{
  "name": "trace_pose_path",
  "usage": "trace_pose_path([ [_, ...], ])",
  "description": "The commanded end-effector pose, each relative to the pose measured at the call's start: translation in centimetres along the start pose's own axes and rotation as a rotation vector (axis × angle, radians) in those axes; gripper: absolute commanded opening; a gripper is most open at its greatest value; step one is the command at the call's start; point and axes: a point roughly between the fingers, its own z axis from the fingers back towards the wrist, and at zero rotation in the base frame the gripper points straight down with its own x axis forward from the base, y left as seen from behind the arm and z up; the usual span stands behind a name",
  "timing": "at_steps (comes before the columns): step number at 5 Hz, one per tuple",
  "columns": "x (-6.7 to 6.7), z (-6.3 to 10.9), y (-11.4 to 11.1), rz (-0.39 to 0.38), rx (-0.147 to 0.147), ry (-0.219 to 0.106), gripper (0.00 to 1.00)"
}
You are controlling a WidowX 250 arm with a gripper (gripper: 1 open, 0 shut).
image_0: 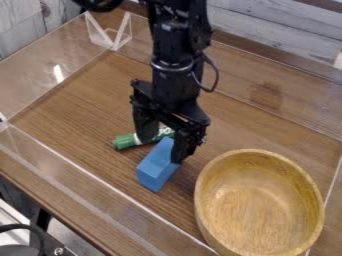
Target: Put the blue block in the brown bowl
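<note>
One blue block (pixel 158 166), one brown bowl (pixel 259 204), one green marker (pixel 130 141), one hand (pixel 166 143).

The brown bowl (pixel 261 203) sits on the table (pixel 80 120) at the near right. The blue block (pixel 159 166) lies on the table just left of the bowl, apart from it. The marker (pixel 131 139) lies just behind and left of the bowl's neighbour, farther from the bowl than the block. The gripper (pixel 166 143) hangs above the block's far end, left of and behind the bowl.
</note>
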Motion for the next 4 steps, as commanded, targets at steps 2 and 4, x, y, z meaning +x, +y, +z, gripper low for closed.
trace_pose_path([
  [2,0.3,-0.8,0.6,-0.022,0.003,-0.04,1.0],
  [4,0.2,-2.1,0.6,-0.028,0.003,-0.051,1.0],
])
